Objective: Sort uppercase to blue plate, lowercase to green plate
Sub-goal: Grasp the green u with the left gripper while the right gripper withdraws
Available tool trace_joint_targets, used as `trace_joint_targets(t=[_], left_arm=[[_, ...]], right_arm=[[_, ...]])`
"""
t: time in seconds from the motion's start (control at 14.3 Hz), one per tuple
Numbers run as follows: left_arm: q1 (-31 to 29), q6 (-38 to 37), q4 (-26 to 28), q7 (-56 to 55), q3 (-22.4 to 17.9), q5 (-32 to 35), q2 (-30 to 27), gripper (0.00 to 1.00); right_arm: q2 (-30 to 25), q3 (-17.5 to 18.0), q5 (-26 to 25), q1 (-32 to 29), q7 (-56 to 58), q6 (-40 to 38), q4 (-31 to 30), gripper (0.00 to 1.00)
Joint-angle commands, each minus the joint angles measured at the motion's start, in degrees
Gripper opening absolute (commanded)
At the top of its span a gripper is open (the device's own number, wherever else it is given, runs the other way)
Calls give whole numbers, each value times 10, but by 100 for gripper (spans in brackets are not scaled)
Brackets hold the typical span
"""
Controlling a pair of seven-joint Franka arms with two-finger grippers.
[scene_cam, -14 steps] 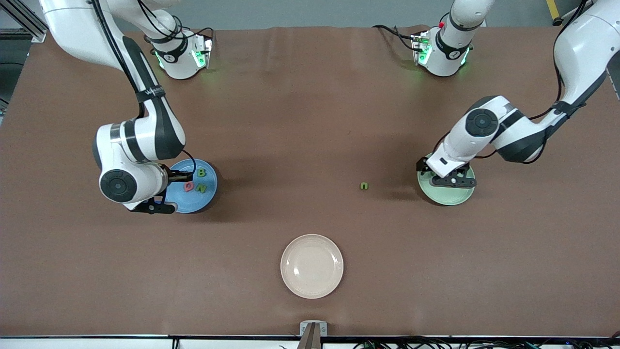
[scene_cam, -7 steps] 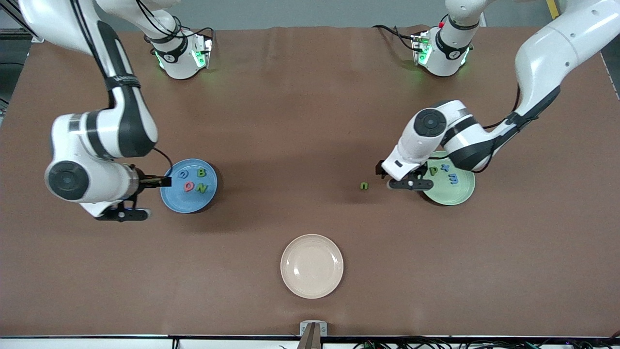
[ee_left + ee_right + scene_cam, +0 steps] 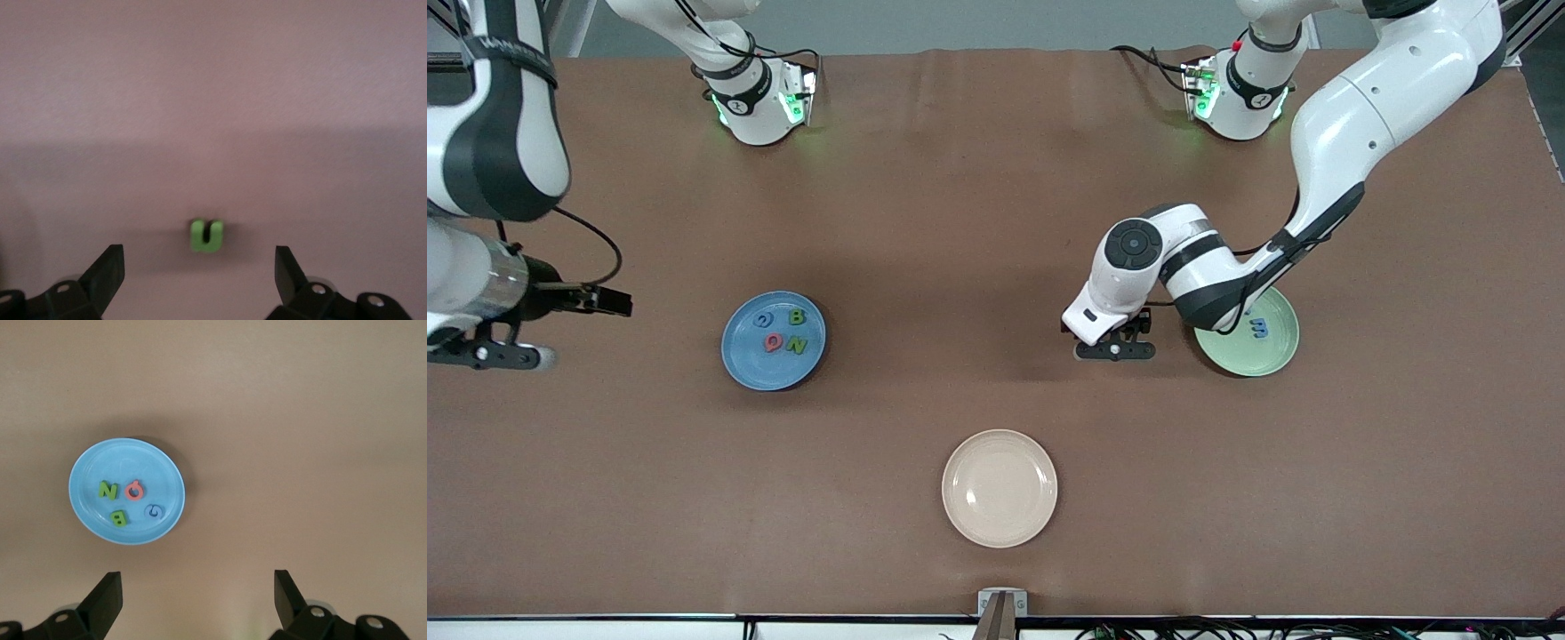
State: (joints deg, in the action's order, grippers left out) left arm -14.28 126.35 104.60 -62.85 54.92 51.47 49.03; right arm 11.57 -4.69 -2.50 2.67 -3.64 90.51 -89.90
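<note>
The blue plate (image 3: pixel 745 363) holds the uppercase letters: blue G (image 3: pixel 762 320), green B (image 3: pixel 797 316), pinkish-red Q (image 3: pixel 774 341) and green N (image 3: pixel 797 346). The right wrist view shows the same blue plate (image 3: pixel 87 480) from high up. My right gripper (image 3: pixel 485 356) hangs open and empty by the right arm's end of the table. A lowercase blue m (image 3: pixel 1259 328) lies on the green plate (image 3: pixel 1254 357), which the left arm partly covers. My left gripper (image 3: pixel 199 261) is open just above the table over a green n (image 3: pixel 206 235), not touching it.
A beige plate (image 3: pixel 1000 488) sits nearer the front camera, midway along the table. Both arm bases stand at the table's back edge. The brown cloth is bare between the blue plate and the left gripper (image 3: pixel 1113 345).
My left gripper left the green plate and now hangs over the green n. My right gripper drew away from the blue plate toward the right arm's end of the table.
</note>
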Motion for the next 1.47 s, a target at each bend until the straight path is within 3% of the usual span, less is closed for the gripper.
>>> trace_joint_targets(t=[0.0, 0.21, 0.49, 1.26, 1.4], left_arm=[[26, 31, -18, 4, -35, -10, 10, 99], [31, 49, -17, 5, -44, -11, 19, 95], [31, 49, -10, 5, -48, -11, 21, 74], [32, 49, -2, 4, -56, -11, 25, 54], [33, 49, -2, 3, -56, -11, 25, 45]], right_arm=[[-2, 7, 9, -21, 9, -38, 42, 100], [-2, 7, 14, -29, 10, -57, 54, 100], [12, 8, 32, -34, 13, -57, 84, 100], [16, 11, 34, -29, 10, -59, 98, 100], [14, 11, 34, -27, 12, -66, 98, 100]])
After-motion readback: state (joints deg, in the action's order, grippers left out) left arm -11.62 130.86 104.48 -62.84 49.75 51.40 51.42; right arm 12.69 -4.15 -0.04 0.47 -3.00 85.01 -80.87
